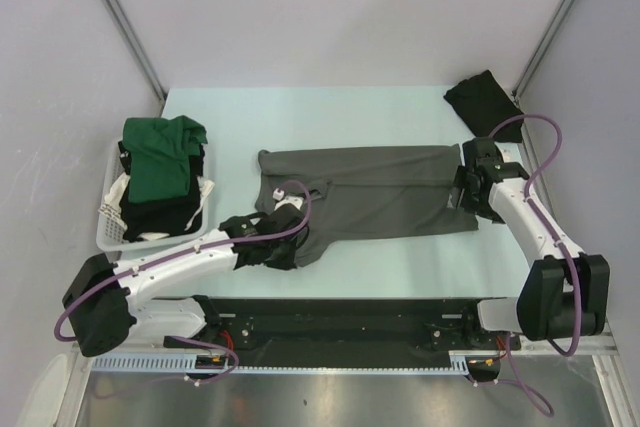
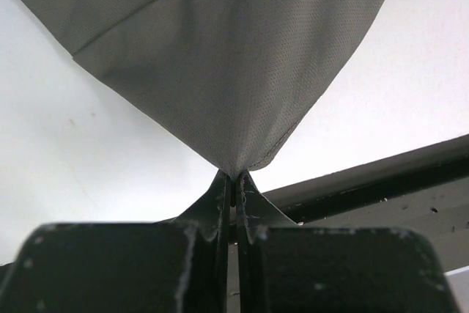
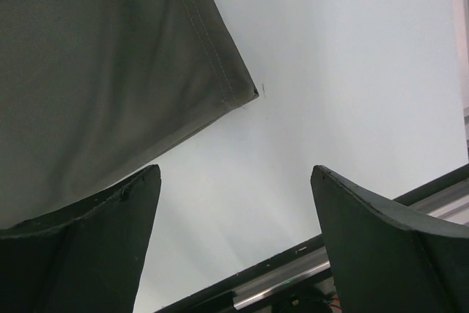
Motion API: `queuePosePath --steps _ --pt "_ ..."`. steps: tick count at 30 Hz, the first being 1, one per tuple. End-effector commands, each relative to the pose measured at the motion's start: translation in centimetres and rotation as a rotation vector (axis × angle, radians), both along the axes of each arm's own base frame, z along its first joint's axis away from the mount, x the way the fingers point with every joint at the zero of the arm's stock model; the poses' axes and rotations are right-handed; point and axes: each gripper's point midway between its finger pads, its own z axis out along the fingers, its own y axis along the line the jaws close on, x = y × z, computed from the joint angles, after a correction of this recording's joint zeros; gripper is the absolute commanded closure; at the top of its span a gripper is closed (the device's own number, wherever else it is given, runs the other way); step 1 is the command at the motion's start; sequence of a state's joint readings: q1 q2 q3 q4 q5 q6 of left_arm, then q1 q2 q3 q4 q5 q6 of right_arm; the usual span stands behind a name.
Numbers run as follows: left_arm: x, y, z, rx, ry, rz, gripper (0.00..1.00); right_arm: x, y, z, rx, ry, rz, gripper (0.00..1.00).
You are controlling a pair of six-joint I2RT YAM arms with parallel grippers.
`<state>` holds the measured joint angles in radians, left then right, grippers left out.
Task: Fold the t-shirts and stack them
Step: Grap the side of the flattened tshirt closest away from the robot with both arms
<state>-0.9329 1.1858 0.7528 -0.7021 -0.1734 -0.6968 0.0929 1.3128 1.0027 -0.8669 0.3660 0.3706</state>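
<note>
The dark charcoal grey t-shirt point(image 1: 370, 202) lies spread across the middle of the table. My left gripper point(image 1: 287, 249) is shut on its near left corner. In the left wrist view the cloth point(image 2: 234, 56) fans out from the closed jaws of that gripper point(image 2: 234, 178). My right gripper point(image 1: 470, 204) is open at the shirt's right edge. In the right wrist view the gripper point(image 3: 234, 172) is empty over bare table, beside the hem corner of the shirt point(image 3: 110, 71). The black t-shirt point(image 1: 485, 102) lies folded at the back right. The dark green t-shirt point(image 1: 160, 152) lies on top in the basket.
The white slatted basket point(image 1: 108, 232) stands at the left edge and holds dark and white cloth under the green shirt. Grey walls close in the table on the left, back and right. A black rail point(image 2: 381, 181) runs along the near table edge.
</note>
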Motion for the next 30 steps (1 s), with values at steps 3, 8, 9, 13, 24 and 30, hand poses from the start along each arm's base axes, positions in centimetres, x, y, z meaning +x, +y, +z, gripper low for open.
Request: queuePosePath --steps 3,8,9,13,24,30 --pt "1.5 1.0 1.4 0.039 -0.039 0.047 0.98 0.9 0.5 -1.3 0.055 -0.004 -0.019 0.13" --pt "2.4 3.0 1.4 0.073 -0.035 0.111 0.98 1.2 0.7 -2.0 0.078 0.002 -0.038 0.13" --pt "2.5 3.3 1.3 0.079 -0.033 0.116 0.98 1.2 0.9 -2.3 0.091 0.009 -0.047 0.13" --pt "3.1 4.1 1.4 0.087 -0.037 0.134 0.98 1.2 0.9 -3.6 0.107 0.048 -0.073 0.13" --pt "4.0 4.6 1.6 0.097 -0.033 0.159 0.98 0.2 1.3 -5.3 0.144 0.117 -0.141 0.21" --pt "4.4 4.2 1.8 0.092 -0.033 0.158 0.98 -0.7 1.1 -6.1 0.141 0.165 -0.174 0.24"
